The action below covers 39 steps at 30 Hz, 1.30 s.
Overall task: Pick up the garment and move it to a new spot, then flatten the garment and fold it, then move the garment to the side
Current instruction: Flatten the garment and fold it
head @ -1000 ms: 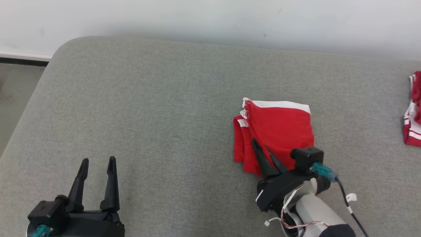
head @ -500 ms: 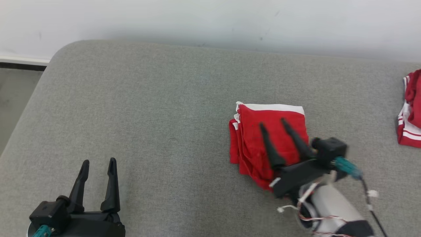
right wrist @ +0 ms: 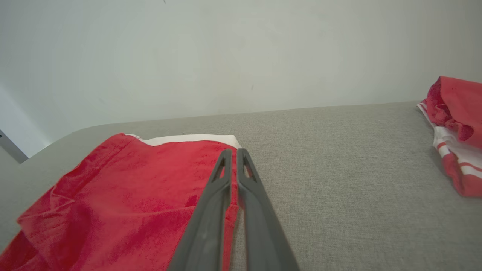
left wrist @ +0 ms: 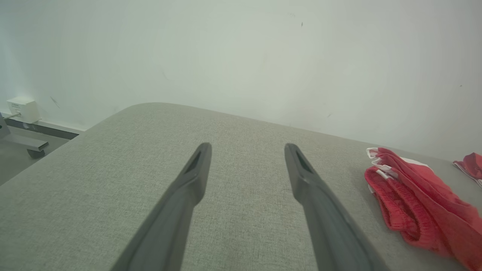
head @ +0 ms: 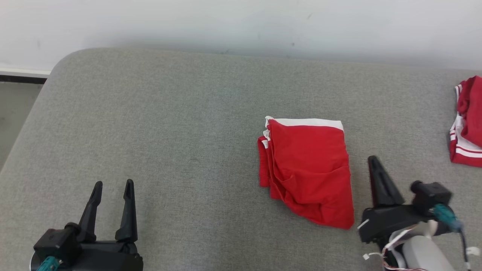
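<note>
1. grey cushion (head: 169,131): big flat fabric pad, takes most of the head view, with a rounded corner at 10 o'clock.
2. white wall (head: 226,22): behind the cushion, along the 12 o'clock edge.
3. red garment (head: 308,165): folded into a rough rectangle. A white band runs along its 12 o'clock edge and stacked layers show on its 9 o'clock side. It lies flat on the cushion, about 4 o'clock from the head-view centre, free of both grippers.
4. second red-and-white cloth (head: 467,124): bunched at the 3 o'clock edge of the head view, well apart from the garment.
5. left gripper (head: 113,184): at the 7 o'clock corner, fingers spread wide and empty, pointing to 12. It is well apart from the garment, which sits at 3 o'clock in the left wrist view.
6. right gripper (head: 373,162): around 4-5 o'clock, just beside the garment's 3 o'clock edge. Its fingers are pressed together, holding nothing. In the right wrist view the closed tips line up over the garment's edge. Touching the cloth or not: cannot tell.
</note>
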Tool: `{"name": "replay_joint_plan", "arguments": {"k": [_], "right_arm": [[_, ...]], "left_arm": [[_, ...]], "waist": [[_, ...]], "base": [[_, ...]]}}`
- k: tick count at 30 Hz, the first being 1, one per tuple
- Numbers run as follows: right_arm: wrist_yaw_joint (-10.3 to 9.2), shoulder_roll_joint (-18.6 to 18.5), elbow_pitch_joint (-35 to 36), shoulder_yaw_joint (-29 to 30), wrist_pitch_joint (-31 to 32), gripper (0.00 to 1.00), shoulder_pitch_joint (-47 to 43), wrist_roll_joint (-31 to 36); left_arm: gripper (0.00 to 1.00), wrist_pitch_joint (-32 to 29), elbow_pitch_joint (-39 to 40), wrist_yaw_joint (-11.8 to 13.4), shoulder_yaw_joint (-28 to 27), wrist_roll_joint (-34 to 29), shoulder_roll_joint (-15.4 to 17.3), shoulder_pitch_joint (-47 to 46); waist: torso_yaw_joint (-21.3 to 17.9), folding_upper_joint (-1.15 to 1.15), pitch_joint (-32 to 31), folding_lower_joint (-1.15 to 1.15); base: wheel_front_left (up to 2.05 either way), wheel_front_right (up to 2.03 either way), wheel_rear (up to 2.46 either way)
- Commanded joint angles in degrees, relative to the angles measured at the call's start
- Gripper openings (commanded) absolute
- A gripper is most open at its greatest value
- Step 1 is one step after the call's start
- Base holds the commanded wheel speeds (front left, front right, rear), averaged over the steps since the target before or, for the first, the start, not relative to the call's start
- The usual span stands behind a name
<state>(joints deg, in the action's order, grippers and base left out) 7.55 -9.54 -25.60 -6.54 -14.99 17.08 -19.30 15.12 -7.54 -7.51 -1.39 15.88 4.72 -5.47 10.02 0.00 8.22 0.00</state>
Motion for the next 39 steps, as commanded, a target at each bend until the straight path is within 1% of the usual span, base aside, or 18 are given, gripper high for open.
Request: {"name": "replay_joint_plan", "arguments": {"k": [1,4,7,11,16,18,21,24,26,28,31,33,39], "right_arm": [[-0.13,0.4,-0.39,-0.4,-0.23,0.0,0.38,0.74],[-0.14,0.82,-3.14,-1.8,-0.23,0.0,2.1,3.19],[-0.14,2.61,-6.58,-2.68,-0.23,0.0,3.51,4.26],[-0.14,4.05,-11.25,-4.59,-0.23,0.0,5.64,6.57],[-0.14,6.18,-15.25,-7.55,-0.24,0.0,8.03,7.53],[-0.14,6.6,-15.93,-11.58,-0.24,0.0,8.69,6.05],[-0.14,6.68,-14.52,-17.99,-0.24,0.0,8.63,2.03],[-0.14,6.46,-13.77,-21.4,-0.24,0.0,9.1,-0.64],[-0.14,6.61,-12.91,-22.68,-0.24,0.0,9.46,-1.14],[-0.13,6.58,-11.72,-22.3,-0.24,0.0,9.83,-0.98],[-0.13,6.6,-8.43,-19.72,-0.25,0.0,9.18,0.11],[-0.14,6.62,-5.6,-17.56,-0.24,0.0,8.18,1.71],[-0.14,6.26,2.27,-8.72,-0.23,0.0,4.04,7.27]], "left_arm": [[1.0,-0.01,0.17,0.08,-0.06,-0.31,0.44,-0.55],[1.0,-0.01,0.14,0.08,0.33,-0.13,0.69,-0.98],[1.0,-0.01,-0.17,0.08,0.72,0.06,0.92,-1.35],[1.0,-0.01,-0.55,0.08,1.26,0.29,0.74,-1.83],[1.0,-0.01,-0.68,0.08,1.37,0.71,0.49,-2.19],[1.0,-0.01,-0.82,0.08,1.71,0.85,0.31,-2.64],[1.0,-0.01,-1.14,0.08,2.15,1.03,0.24,-2.77],[1.0,-0.01,-1.25,0.08,2.3,1.09,-0.07,-3.14],[1.0,-0.01,-1.3,0.08,2.41,1.12,-0.14,-3.22],[1.0,-0.01,-1.24,0.08,2.19,0.96,-0.07,-3.08],[1.0,-0.01,-1.08,0.08,1.76,0.52,0.2,-2.44],[1.0,-0.01,-0.86,0.08,1.29,0.28,0.62,-1.94],[1.0,-0.01,-0.3,0.08,-0.2,-0.33,1.12,-1.08]], "waist": [[0.26,0.0,0.24,0.0],[0.98,0.0,0.68,0.0],[2.05,0.0,0.94,0.0],[3.87,0.0,1.28,0.0],[5.64,0.0,2.23,0.0],[6.54,0.0,2.75,0.0],[7.15,0.0,2.96,0.0],[7.07,0.0,3.05,0.0],[6.63,0.0,2.89,0.0],[5.73,0.0,2.55,0.0],[3.92,0.0,1.72,0.0],[2.32,0.0,1.11,0.0],[-2.71,0.0,-0.4,0.0]], "base": [[0.0,0.0,0.0],[0.0,0.0,0.0],[0.0,0.0,0.0],[0.0,0.0,0.0],[0.0,0.0,0.0],[0.0,0.0,0.0],[0.0,0.0,0.0],[0.0,0.0,0.0],[0.0,0.0,0.0],[0.0,0.0,0.0],[0.0,0.0,0.0],[0.0,0.0,0.0],[0.0,0.0,0.0]]}}
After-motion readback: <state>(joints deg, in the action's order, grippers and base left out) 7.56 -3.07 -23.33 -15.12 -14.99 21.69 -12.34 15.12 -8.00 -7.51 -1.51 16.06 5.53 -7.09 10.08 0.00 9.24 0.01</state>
